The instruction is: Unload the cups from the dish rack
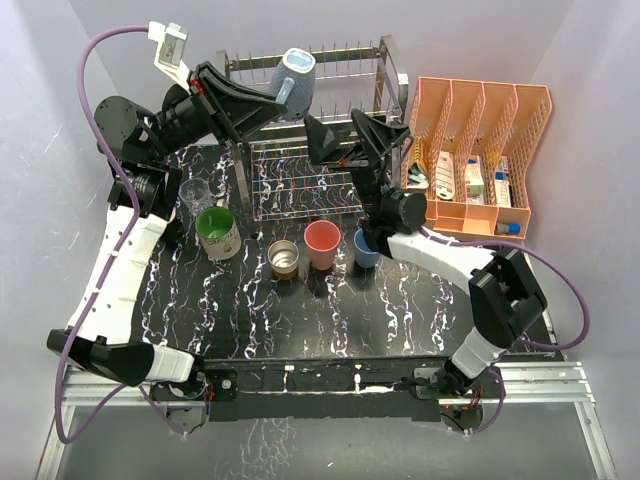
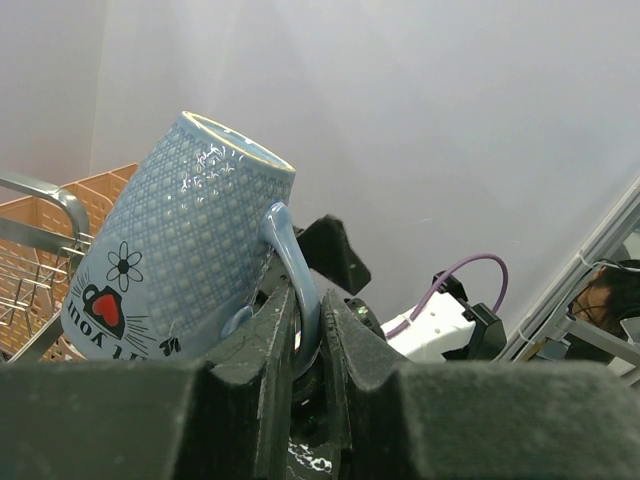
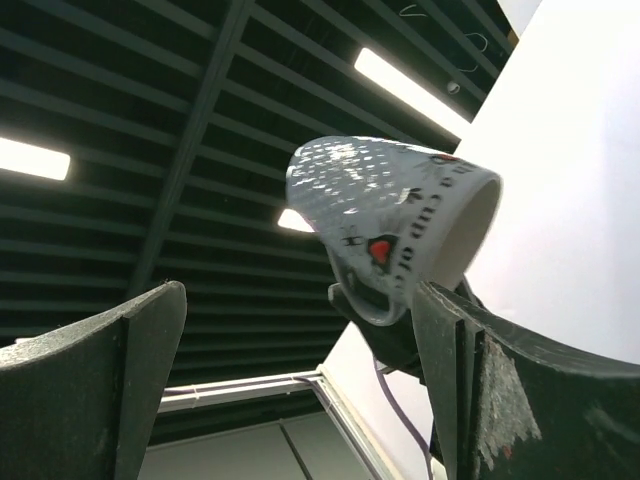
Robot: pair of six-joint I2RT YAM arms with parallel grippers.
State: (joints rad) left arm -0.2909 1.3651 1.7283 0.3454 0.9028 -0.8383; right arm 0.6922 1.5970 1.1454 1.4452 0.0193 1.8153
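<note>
My left gripper point(image 1: 282, 99) is shut on the handle of the grey-blue mug point(image 1: 298, 74) and holds it tilted above the top tier of the silver dish rack point(image 1: 390, 75). The left wrist view shows the handle point(image 2: 297, 280) pinched between my fingers point(image 2: 345, 330). My right gripper point(image 1: 350, 135) is open and empty over the rack's lower tier, pointing up at the mug point(image 3: 395, 215). On the table stand the clear glass point(image 1: 195, 192), cream mug with a green inside point(image 1: 216, 232), brownish metal cup point(image 1: 284, 259), salmon-pink tumbler point(image 1: 322, 244) and light-blue tumbler point(image 1: 366, 250).
An orange slotted organizer point(image 1: 478, 120) with small boxes stands right of the rack. The unloaded cups stand in a row in front of the rack. White walls close in the back and both sides. The right forearm point(image 1: 440, 250) lies across the table's right half.
</note>
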